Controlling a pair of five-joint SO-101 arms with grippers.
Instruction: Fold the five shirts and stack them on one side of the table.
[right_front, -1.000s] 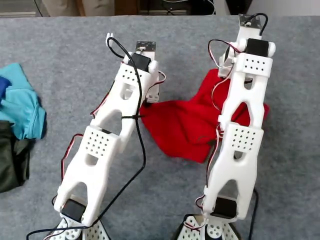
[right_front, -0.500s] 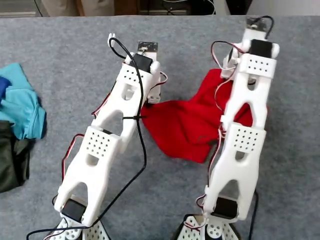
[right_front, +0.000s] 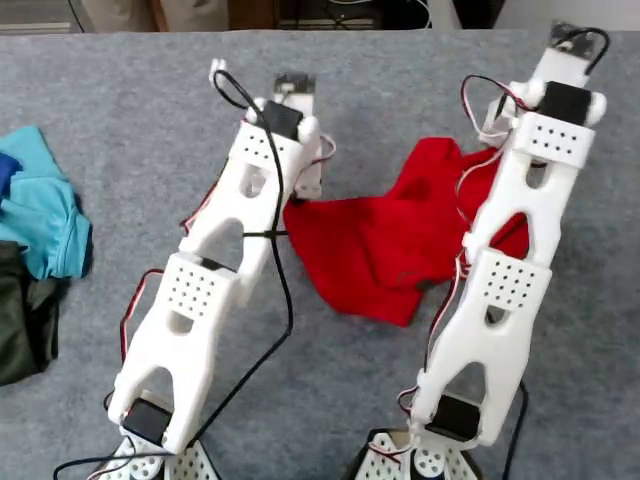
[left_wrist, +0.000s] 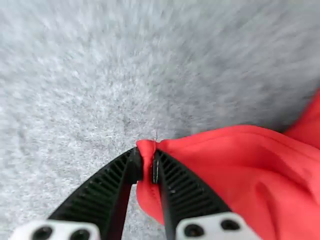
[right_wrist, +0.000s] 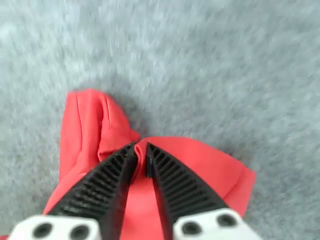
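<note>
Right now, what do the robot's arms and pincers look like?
The left arm and right arm: white plastic with openings, dotted hole panels, black motors, red and white wires. A black cable loops along the left one; left gripper and right gripper: black ribbed fingers.

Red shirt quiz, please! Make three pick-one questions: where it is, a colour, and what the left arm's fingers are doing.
1. Where does the red shirt lie?
A) between the left arm and the right arm
B) off the table's edge
C) on the floor
2. Beside the dark shirt lies another shirt. Its colour?
A) yellow
B) teal
C) white
3. The left arm's fingers are:
A) wide open
B) holding a cup
C) shut on the red shirt's corner
Answers: A, it lies between the arms; B, it is teal; C, red cloth is pinched between them.
</note>
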